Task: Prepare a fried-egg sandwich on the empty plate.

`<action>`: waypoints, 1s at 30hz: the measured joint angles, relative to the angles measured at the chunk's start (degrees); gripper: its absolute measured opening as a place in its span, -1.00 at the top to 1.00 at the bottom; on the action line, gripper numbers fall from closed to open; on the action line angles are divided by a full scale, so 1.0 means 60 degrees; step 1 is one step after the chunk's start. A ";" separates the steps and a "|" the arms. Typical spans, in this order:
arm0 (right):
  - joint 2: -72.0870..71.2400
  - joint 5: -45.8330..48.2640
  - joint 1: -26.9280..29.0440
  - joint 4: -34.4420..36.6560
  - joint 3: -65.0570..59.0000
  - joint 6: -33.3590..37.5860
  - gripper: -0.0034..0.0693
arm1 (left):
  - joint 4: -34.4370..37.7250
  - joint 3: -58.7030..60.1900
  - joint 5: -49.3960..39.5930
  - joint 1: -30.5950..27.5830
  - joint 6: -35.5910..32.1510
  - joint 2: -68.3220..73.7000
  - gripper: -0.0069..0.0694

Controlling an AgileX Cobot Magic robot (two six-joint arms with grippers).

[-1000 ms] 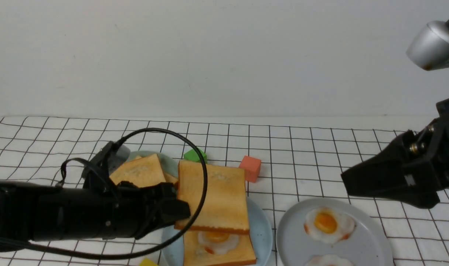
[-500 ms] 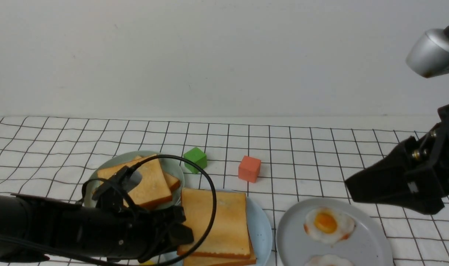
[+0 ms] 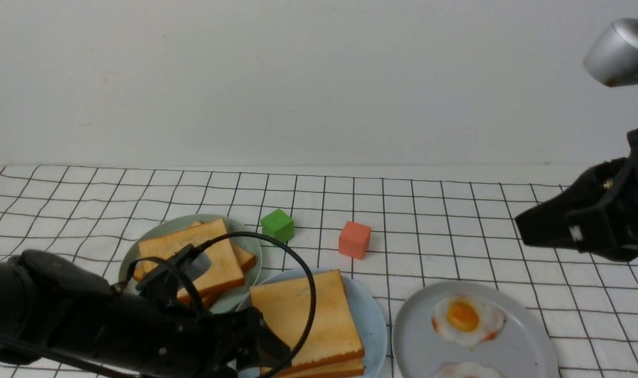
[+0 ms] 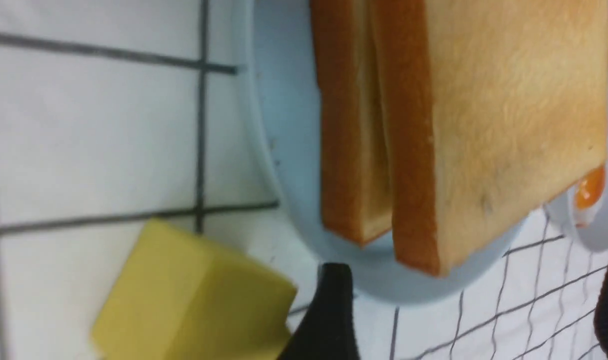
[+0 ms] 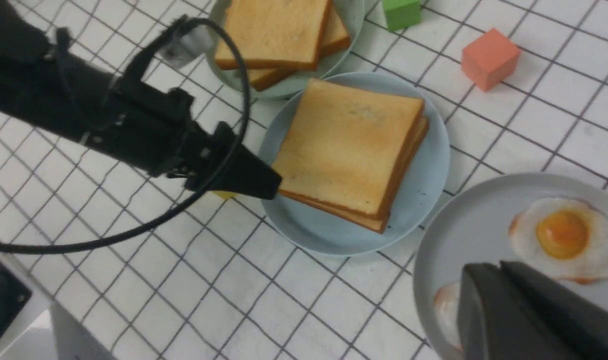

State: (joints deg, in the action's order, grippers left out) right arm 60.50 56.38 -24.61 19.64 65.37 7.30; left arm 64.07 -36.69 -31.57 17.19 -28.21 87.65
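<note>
The fried-egg sandwich (image 3: 303, 315) (image 5: 349, 145) (image 4: 484, 100), two golden toast slices stacked slightly askew, lies on the light-blue plate (image 3: 374, 325) (image 5: 424, 190) (image 4: 283, 125). No egg shows between the slices. My left gripper (image 3: 269, 352) (image 4: 471, 320) (image 5: 253, 182) sits low at the plate's near-left rim, open, with nothing between its fingers (image 4: 329, 310); its tips are just clear of the sandwich. My right gripper (image 3: 534, 226) (image 5: 489, 270) hovers above the grey plate at the right, shut and holding nothing.
A pale green plate (image 3: 250, 236) with loose toast slices (image 3: 192, 252) stands behind the left arm. The grey plate (image 3: 418, 336) holds fried eggs (image 3: 468, 317). A green cube (image 3: 277, 224) and an orange-red cube (image 3: 354, 239) lie behind; a yellow block (image 4: 193, 300) is beside the blue plate.
The top slice came down over the egg and bottom slice and was let go. My left gripper opened and sank toward the near edge. My right gripper shut and barely moved.
</note>
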 joint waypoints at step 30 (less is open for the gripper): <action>-0.9350 -0.8913 0.0000 -0.2491 -0.9561 -0.1422 0.92 | -0.9421 -0.0251 -0.4587 0.0000 0.6630 -1.2460 0.85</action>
State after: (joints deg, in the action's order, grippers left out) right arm 4.41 2.90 -24.61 4.70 8.01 -1.24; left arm 7.55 -38.20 -59.09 17.19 11.57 12.89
